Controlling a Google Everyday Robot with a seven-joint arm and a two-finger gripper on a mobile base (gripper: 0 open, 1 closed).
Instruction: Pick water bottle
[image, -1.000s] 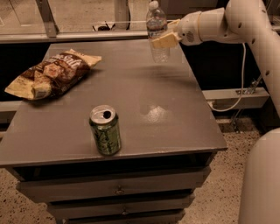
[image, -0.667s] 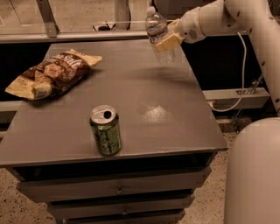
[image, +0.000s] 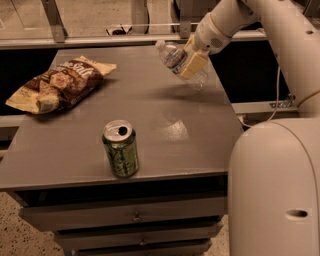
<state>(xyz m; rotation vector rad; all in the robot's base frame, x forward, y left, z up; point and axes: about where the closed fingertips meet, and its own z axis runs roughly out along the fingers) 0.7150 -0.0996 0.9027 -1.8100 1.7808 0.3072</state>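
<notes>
The water bottle (image: 171, 56) hangs in the air above the far right part of the worktop (image: 165, 125), tilted, its white cap pointing up and to the left and its clear base down and to the right. The worktop is a flat grey top over a stack of drawers (image: 135, 217). A green soda can (image: 121, 148) stands upright near its front edge, and a crumpled chip bag (image: 60, 85) lies at its far left, well apart from the can. Speckled floor shows at the lower left, and a metal rail (image: 100, 39) runs behind the worktop. The pale arm (image: 235, 20) reaches in from the upper right and slopes down to the gripper (image: 185, 64), whose yellowish fingers (image: 194, 62) are clamped around the bottle's middle. The robot's rounded body (image: 275, 190) fills the lower right
</notes>
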